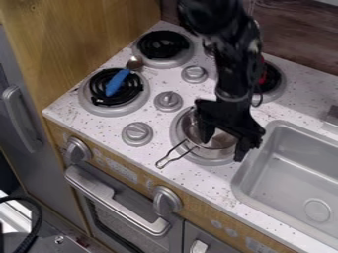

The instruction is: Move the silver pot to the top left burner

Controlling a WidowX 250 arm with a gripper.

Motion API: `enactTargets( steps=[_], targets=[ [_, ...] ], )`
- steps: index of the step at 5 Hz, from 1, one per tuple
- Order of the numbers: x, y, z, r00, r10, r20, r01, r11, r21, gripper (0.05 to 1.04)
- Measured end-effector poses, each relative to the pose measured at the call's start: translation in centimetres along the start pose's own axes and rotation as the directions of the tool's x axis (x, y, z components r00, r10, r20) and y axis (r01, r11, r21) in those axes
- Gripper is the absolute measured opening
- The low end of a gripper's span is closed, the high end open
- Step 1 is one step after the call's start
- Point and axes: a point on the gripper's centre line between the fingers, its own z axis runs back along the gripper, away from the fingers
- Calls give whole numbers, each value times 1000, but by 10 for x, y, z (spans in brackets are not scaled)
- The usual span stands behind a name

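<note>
Hanging over the silver pot [190,129] near the worktop's [105,131] front edge, the gripper [224,144] has its jaws wide.

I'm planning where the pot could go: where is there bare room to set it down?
The top left burner, between the wooden side panel and a knob, and the sink basin look bare. Crowded: lower left burner, under the blue spoon; lower right, with pot and gripper.
</note>
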Motion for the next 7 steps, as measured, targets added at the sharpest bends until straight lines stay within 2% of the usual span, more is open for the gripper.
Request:
enactTargets(
  steps=[1, 3, 4, 5, 7],
  targets=[
    [16, 5, -11, 999, 20, 36, -22, 999, 37, 997],
    [35, 6, -26, 999, 21, 50, -24, 999, 45, 996],
    [38, 2, -28, 998, 10, 55, -12, 999, 32, 964],
    [41, 3, -28, 997, -5, 72, 3, 999, 36, 655],
    [35, 17, -29, 995, -61, 77, 52, 992, 112, 169]
  ],
)
